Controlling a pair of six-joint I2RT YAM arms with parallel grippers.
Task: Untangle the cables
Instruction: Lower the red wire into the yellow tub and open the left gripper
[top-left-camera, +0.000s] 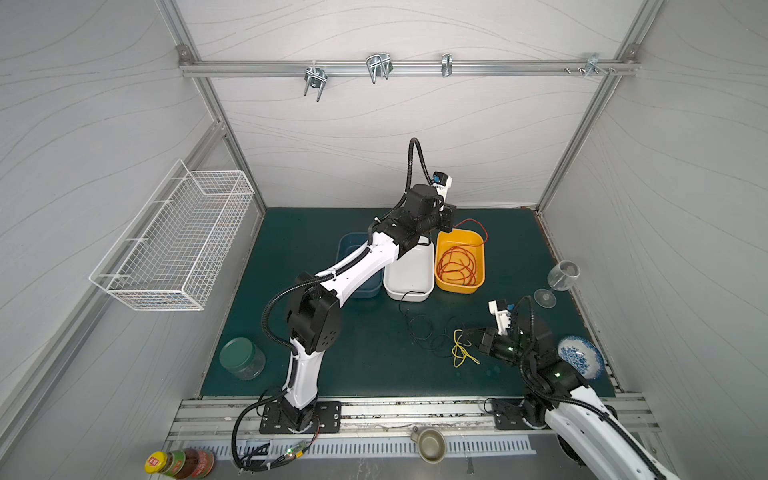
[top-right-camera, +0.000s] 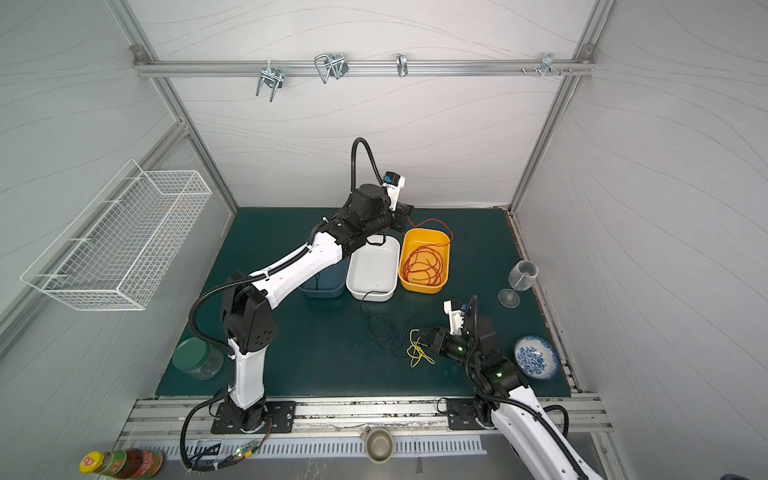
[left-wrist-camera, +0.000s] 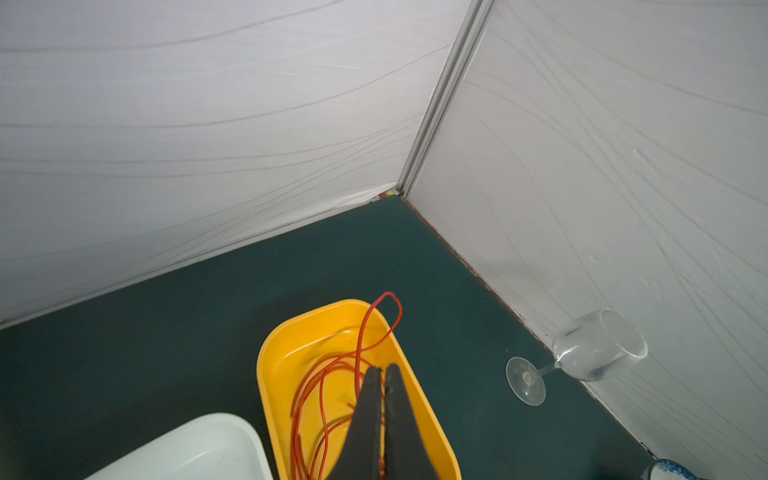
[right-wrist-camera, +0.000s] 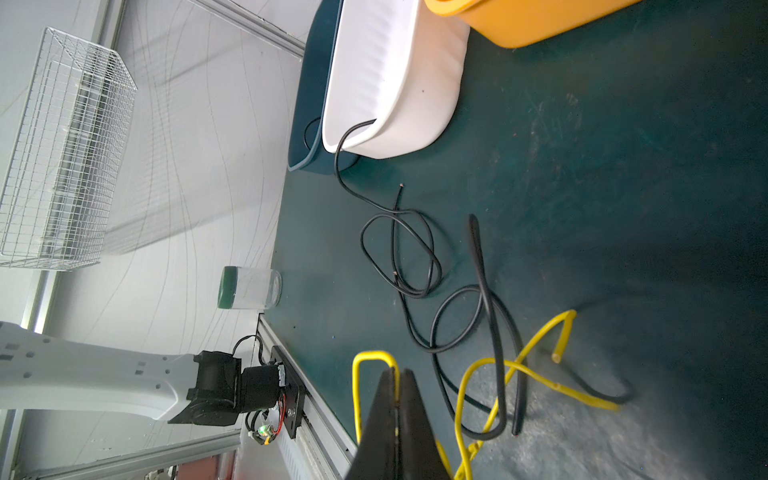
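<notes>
Two arms work over a green mat, seen from above. Your left gripper reaches to the upper middle of both top views, over the yellow bin, where the red cable lies coiled. Its fingers are pressed together. One red strand rises from their tips and loops over the bin's far rim, so it appears to be pinched there. Your right gripper sits low at the lower right of both top views, fingers clenched on a bend of the yellow cable. The rest of that cable runs on past the tips, lying on the mat and crossing the black cable several times. The black cable loops from there toward the middle of the view, and one end hangs over the rim of the white bin. The right arm is much the nearer to this knot; the left is well apart from it. A pull would likely need to draw the yellow away from the black loops.
</notes>
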